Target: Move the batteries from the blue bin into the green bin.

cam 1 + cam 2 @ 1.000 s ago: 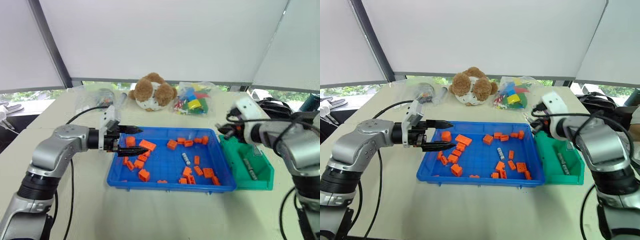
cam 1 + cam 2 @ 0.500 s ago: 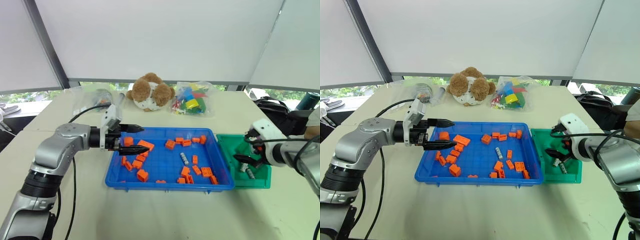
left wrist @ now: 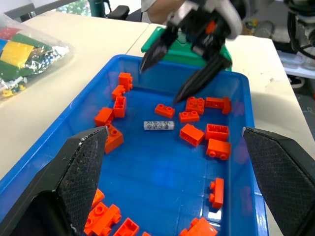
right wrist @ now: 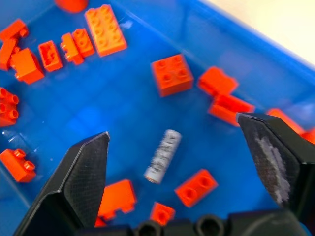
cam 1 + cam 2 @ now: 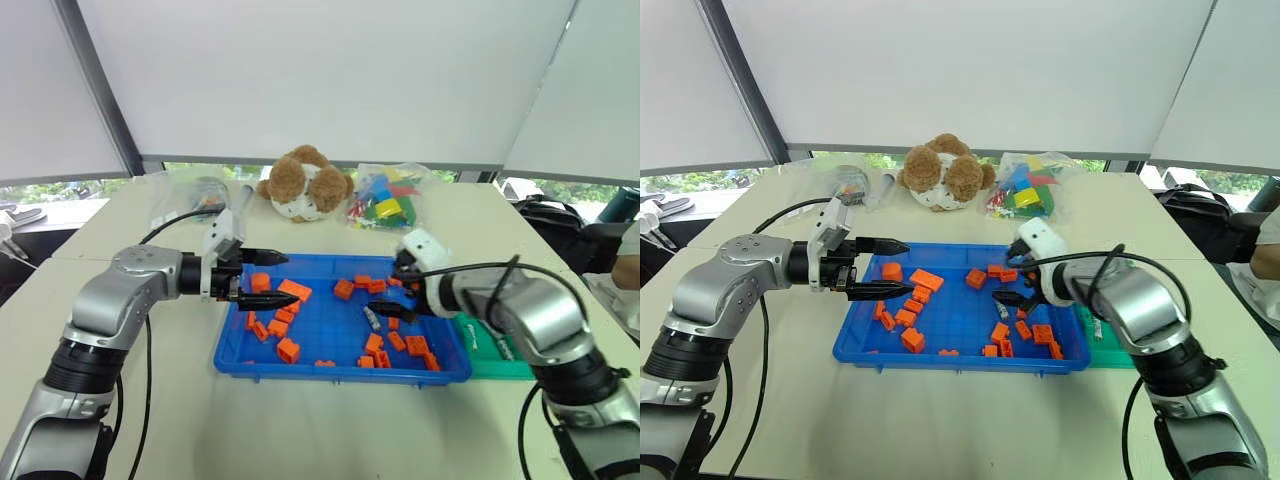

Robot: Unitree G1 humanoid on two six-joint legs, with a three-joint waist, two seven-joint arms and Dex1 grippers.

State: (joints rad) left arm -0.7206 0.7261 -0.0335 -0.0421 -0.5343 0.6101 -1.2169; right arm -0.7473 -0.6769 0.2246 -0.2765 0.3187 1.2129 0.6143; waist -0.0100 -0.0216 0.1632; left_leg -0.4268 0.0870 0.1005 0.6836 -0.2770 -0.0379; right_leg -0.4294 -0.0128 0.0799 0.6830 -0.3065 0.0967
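The right claw (image 5: 388, 302) hangs released, fingers spread, tilted down over the small silver-grey cylindrical battery (image 4: 163, 156) lying in the wide bright blue plastic bin (image 5: 330, 368); its dark markings look like print, unreadable. Farther left, the left claw (image 5: 263, 279) hovers level, likewise released.

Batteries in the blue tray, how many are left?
1. The battery lies on the floor of the blue bin, among the orange bricks. Others may hide under the right end effector.
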